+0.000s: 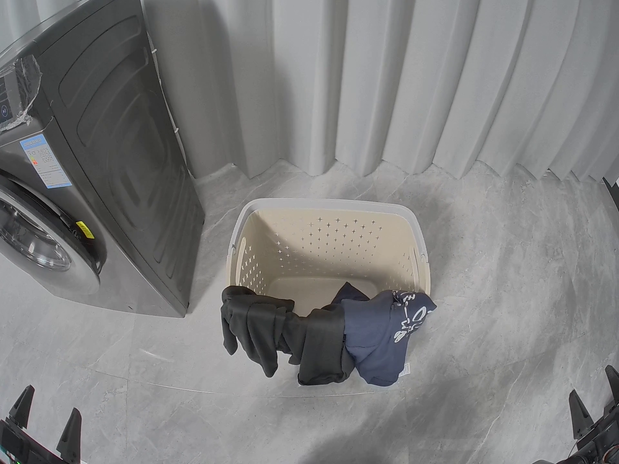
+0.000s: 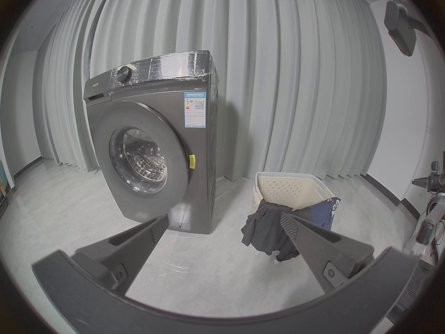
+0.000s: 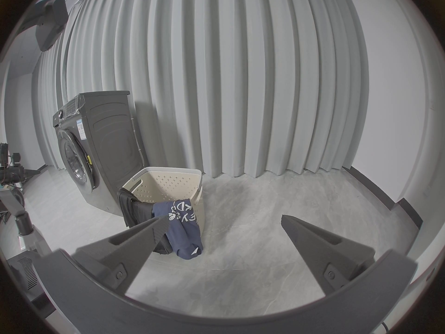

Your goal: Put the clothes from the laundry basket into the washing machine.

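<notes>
Laundry basket (image 1: 327,206) upright on the floor (image 1: 503,278), long axis 9 to 3 o'clock. Two overlapping garments drape over its 6 o'clock rim and hang outward: dark grey garment (image 1: 264,333) toward 7 o'clock, navy printed garment (image 1: 380,339) toward 5. Washing machine (image 1: 109,162) at 10 o'clock, door shut. Left gripper (image 2: 223,218) and right gripper (image 3: 225,219) hold nothing, fingers spread, well apart from the basket

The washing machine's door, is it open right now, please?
No, the door of the washing machine sits shut against its front.
</notes>
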